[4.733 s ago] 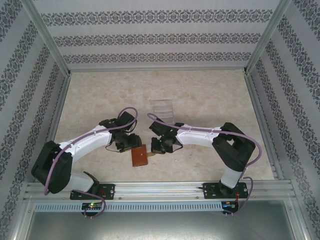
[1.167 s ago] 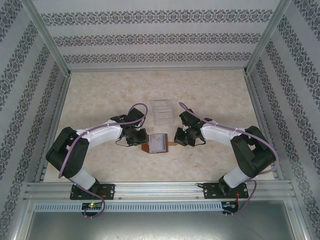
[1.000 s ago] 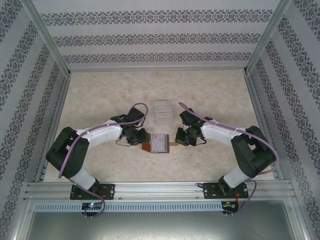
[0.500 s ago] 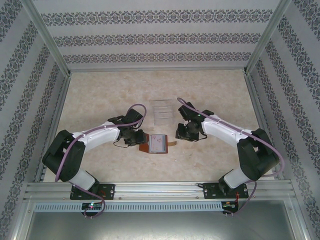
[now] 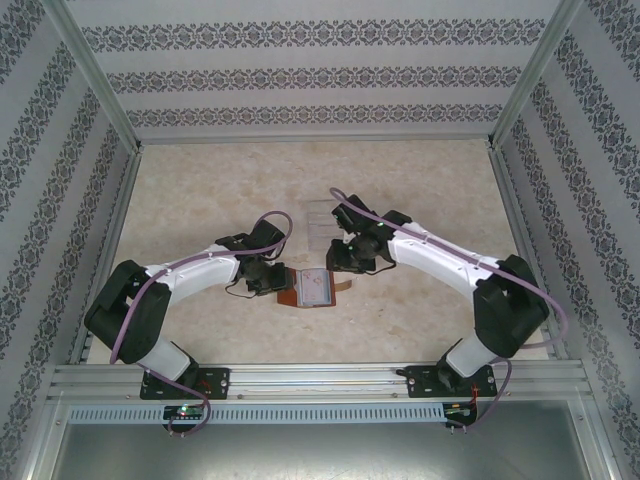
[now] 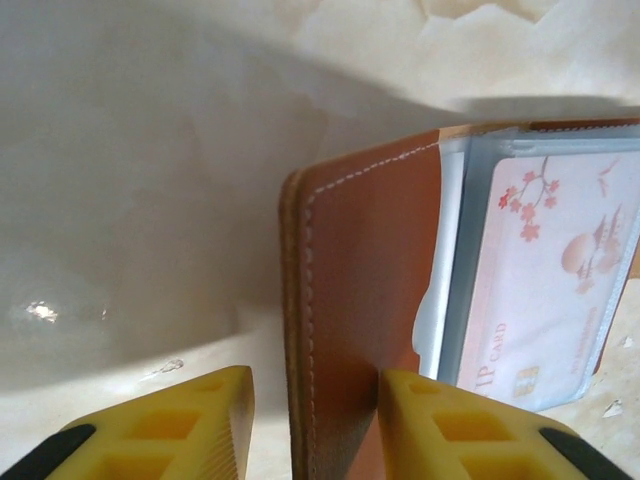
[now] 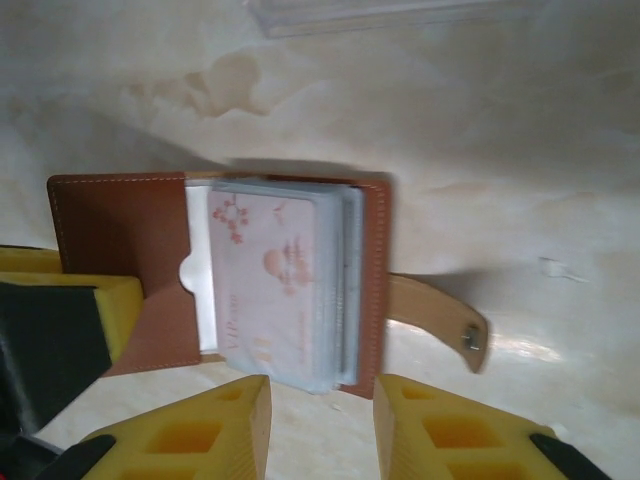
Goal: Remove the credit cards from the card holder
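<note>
Top external view: on the table (image 5: 200, 200), the left gripper (image 5: 268, 279) sits at 9 o'clock of the open wallet (image 5: 312, 287), its fingers (image 6: 450, 430) astride the brown flap, one touching leather, a gap beside the other. The right gripper (image 5: 342, 262) hovers at the wallet's 1 o'clock, jaws slightly apart and empty. A pale pink card (image 7: 275, 290) lies in the pocket, with the strap tab (image 7: 430, 315) at its 3 o'clock.

Bright, even light from above; top view sharp. Wrist views softer (yellow fingers (image 6: 450, 430) blurred up close), with glare on the surface (image 6: 120, 200) and shadows beside the card holder (image 7: 120, 240).
</note>
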